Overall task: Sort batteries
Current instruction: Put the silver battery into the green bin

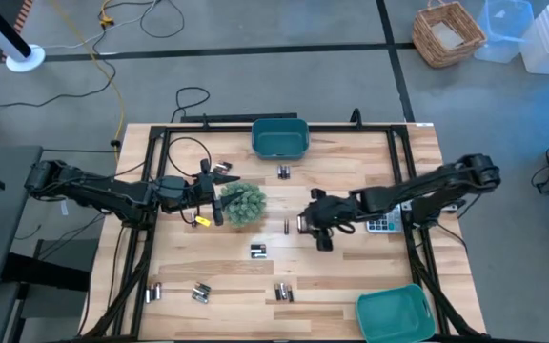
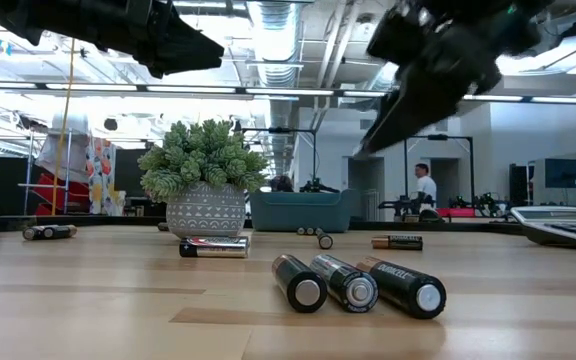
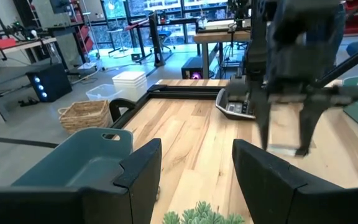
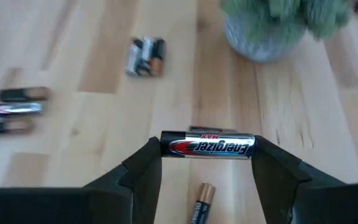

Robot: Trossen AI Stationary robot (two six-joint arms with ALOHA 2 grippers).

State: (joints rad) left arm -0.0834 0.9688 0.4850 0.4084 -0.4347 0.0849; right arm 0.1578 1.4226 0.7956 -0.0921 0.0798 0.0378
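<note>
A: From above, what's around the potted plant [image 1: 243, 203]?
B: Two teal bins [image 1: 280, 137], six battery clusters [image 1: 258, 251] on the bench [image 1: 351, 276]; left gripper [image 1: 219, 191] beside the plant, jaws apart, empty.
A: Low view?
B: Three cells [image 2: 358, 283] side by side, ends toward the camera.
A: Right wrist?
B: Right gripper [image 4: 207, 163] grips a silver battery [image 4: 207, 146] end-to-end, crosswise between the jaws, just short of the plant.
</note>
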